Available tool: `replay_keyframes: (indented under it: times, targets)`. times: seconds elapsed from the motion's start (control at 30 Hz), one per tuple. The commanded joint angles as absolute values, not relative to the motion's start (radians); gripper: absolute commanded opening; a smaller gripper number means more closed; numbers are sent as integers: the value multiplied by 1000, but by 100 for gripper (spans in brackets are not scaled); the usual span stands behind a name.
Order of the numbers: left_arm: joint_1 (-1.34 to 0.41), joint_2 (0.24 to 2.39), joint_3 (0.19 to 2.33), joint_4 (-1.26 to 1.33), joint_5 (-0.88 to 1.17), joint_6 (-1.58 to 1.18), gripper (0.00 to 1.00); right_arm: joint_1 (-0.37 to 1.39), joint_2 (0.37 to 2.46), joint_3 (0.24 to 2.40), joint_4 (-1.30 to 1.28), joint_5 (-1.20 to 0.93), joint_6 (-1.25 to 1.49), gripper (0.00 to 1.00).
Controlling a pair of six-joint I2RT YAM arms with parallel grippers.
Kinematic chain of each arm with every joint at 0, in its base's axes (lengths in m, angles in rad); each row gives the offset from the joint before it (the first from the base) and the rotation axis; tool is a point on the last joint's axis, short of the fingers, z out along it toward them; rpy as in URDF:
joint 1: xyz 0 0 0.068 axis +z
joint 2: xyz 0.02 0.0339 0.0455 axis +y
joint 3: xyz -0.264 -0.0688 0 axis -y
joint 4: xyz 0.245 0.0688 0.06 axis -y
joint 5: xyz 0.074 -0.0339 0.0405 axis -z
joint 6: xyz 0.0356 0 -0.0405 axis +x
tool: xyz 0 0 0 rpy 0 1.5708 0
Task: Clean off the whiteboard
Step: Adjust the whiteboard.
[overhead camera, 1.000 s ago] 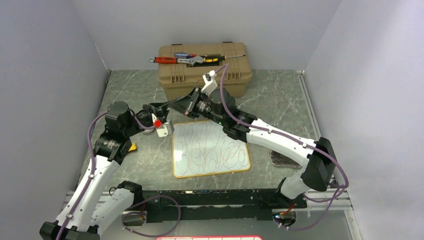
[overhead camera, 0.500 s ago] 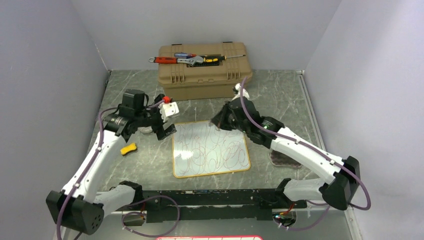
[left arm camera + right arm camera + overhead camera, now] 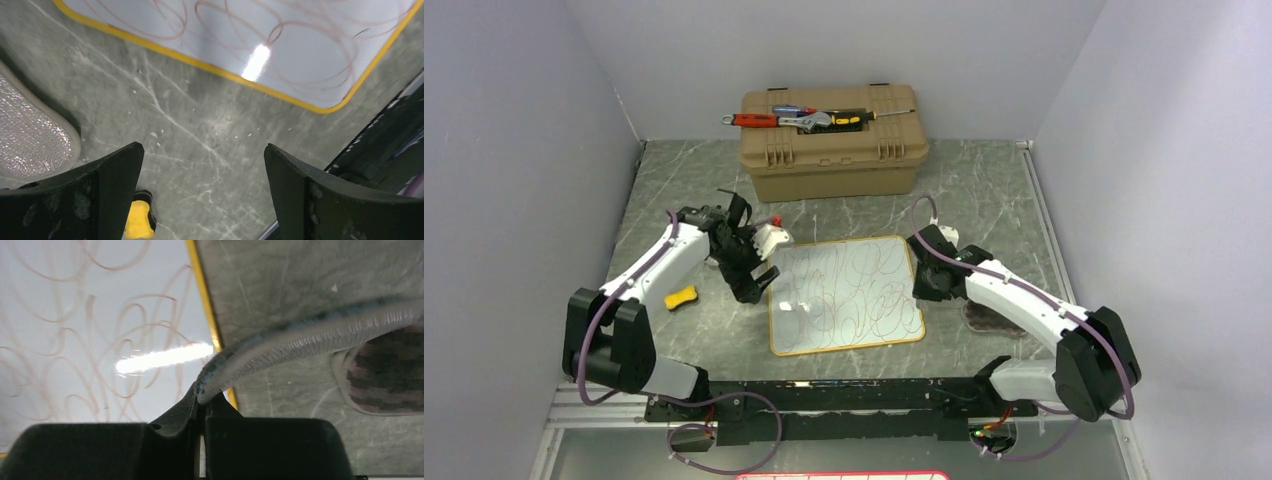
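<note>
The whiteboard (image 3: 844,295), white with a yellow rim and covered in dark scribbles, lies flat mid-table; it also shows in the left wrist view (image 3: 300,45) and the right wrist view (image 3: 75,315). My left gripper (image 3: 755,283) (image 3: 204,165) hangs open over bare table just off the board's left edge, nothing between its fingers. My right gripper (image 3: 922,288) (image 3: 202,405) sits at the board's right rim, shut on the edge of a grey-purple cloth (image 3: 305,342). The cloth trails right above a separate dark pad that lies on the table (image 3: 986,318).
A yellow eraser block (image 3: 681,297) (image 3: 138,220) lies on the table left of the left gripper. A pale textured pad (image 3: 30,130) shows at the left wrist view's edge. A tan toolbox (image 3: 832,150) with tools on its lid stands behind the board. Grey walls close in three sides.
The left gripper opened and swung down beside the board's left edge. The right arm left the board's far edge for its right rim, and its jaws shut on the cloth.
</note>
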State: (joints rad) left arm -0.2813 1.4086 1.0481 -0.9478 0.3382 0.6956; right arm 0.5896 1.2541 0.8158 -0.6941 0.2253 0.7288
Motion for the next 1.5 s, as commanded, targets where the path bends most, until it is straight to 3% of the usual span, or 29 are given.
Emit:
replay_keyframes:
  times: [0.0,0.4,0.67,1.1,1.3,1.47]
  targets:
    - [-284,1470,1016,-873,209,758,94,571,1289,757,-669,205,702,0]
    - [-284,1619,920,-578,144,794,88,554,1320,646,-623,95,695,0]
    - [-325,1773,1028,-528,190,716,84,557,1287,597,-573,-44,747,0]
    - [-363,1894,1264,-651,379,618,81,674,1094,514,-594,-65,925,0]
    - [-352,1851,1346,-732,368,614,84,669,1021,647,-749,-23,866,0]
    - [-345,1818,1372,-805,345,562,84,559,1041,791,-795,-34,737,0]
